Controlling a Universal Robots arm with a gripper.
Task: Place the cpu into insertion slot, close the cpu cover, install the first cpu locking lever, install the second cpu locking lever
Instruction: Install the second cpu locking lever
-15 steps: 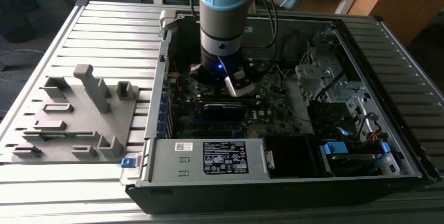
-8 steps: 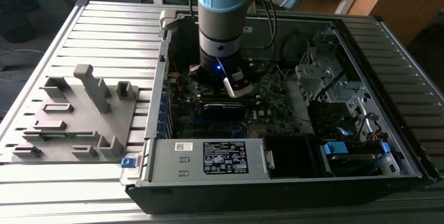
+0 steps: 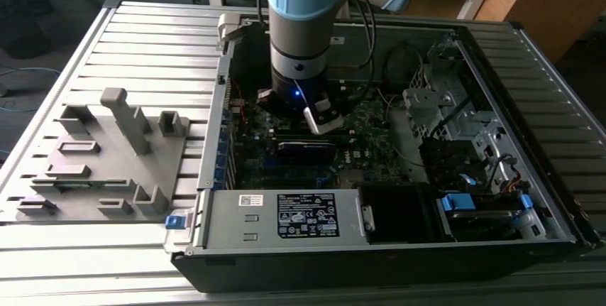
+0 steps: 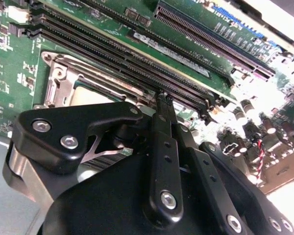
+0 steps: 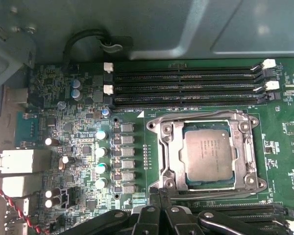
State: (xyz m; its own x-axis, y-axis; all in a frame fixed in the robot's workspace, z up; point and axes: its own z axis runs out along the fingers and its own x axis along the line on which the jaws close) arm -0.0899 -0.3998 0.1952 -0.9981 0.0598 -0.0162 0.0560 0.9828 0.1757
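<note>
We see an open desktop computer case (image 3: pixel 530 178) lying on a ribbed metal table (image 3: pixel 142 43), with the robot arm (image 3: pixel 301 29) reaching straight down into it. In the exterior view the arm's body hides the socket area, and the gripper (image 3: pixel 322 123) is mostly lost against the dark motherboard (image 3: pixel 370 125).

In the first wrist view, the cpu (image 5: pixel 207 153), a flat square chip with a dull silvery-grey face, sits inside the insertion slot (image 5: pixel 167 155), at about 3 o'clock from the picture's centre. The cpu cover (image 5: pixel 245 156), a thin silvery frame with a square window, lies around the chip. A thin metal lever (image 5: pixel 206 115) runs along the slot's 12 o'clock edge. Long black memory slots (image 5: pixel 186 85) lie beyond that edge, and small round capacitors (image 5: pixel 102 152) stand at the slot's 9 o'clock side.

The gripper (image 5: pixel 159 195) is cut off by the picture's edge at 6 o'clock from the slot. In the second wrist view its matte black linkages block most of the socket, and the gripper (image 4: pixel 162 98) has its fingertips (image 4: pixel 159 105) drawn together to a narrow point with nothing between them, just beside the slot's frame.
</note>
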